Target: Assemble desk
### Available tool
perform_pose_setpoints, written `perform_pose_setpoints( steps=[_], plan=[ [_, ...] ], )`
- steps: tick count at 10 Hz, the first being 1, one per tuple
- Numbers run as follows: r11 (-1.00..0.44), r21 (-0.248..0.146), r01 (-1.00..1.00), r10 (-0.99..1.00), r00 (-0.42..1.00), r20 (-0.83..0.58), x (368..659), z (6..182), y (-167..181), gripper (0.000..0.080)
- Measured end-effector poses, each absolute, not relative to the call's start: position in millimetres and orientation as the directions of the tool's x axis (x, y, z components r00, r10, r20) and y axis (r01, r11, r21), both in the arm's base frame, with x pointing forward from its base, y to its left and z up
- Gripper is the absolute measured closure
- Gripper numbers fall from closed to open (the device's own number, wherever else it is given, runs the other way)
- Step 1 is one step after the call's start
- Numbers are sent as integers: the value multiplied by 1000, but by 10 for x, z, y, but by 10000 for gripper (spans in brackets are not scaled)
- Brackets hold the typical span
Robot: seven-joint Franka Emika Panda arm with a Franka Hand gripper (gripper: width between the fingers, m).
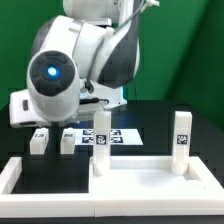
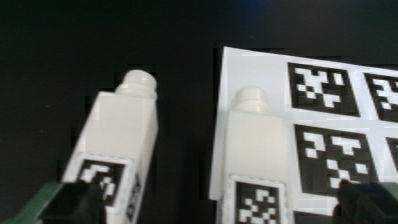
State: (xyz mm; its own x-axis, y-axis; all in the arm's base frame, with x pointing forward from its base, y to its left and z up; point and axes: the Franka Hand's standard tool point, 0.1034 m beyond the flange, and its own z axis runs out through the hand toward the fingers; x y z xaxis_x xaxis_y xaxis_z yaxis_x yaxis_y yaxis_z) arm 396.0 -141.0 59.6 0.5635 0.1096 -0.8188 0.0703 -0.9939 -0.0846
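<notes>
- Arm (image 1: 80, 60): it fills the exterior view's left and the tool is visible in that view. We judge that a low sweep toward the exterior view's right could strike the standing parts.
- Top (image 1: 150, 172): it lies inside the frame (image 1: 40, 185), at the exterior view's right. Two upright legs (image 1: 100, 135) stand on it, and we cannot tell how firmly they are seated. A knock could tilt or loosen one.
- Loose legs (image 2: 116, 140): two lie side by side near the marker board (image 2: 338, 110), pegs pointing the same way. The nearer one runs along the board's edge. We cannot tell whether it is on the board or just beside it. If it rides the edge, it may rock when gripped.
- Tool (image 2: 222, 205): it is spread wide, holds nothing and hovers above the loose legs. In the wrist view both appear to sit between its fingertips. Closing from here could pinch both, or shove one aside and skew the other.
- Room: a plain green backdrop (image 1: 20, 60) is all we can see of it.
- Worktop (image 2: 71, 50): it is flat and black, and the white parts stand out clearly against it.
</notes>
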Motion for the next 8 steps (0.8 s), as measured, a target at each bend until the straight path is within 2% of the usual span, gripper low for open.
perform_pose_setpoints(
  steps=[5, 8],
  plan=[
    [-996, -45, 81, 85, 597, -798, 4031, 494, -1291, 151],
    [-995, -41, 88, 85, 594, -800, 4047, 435, -1204, 151]
  ],
)
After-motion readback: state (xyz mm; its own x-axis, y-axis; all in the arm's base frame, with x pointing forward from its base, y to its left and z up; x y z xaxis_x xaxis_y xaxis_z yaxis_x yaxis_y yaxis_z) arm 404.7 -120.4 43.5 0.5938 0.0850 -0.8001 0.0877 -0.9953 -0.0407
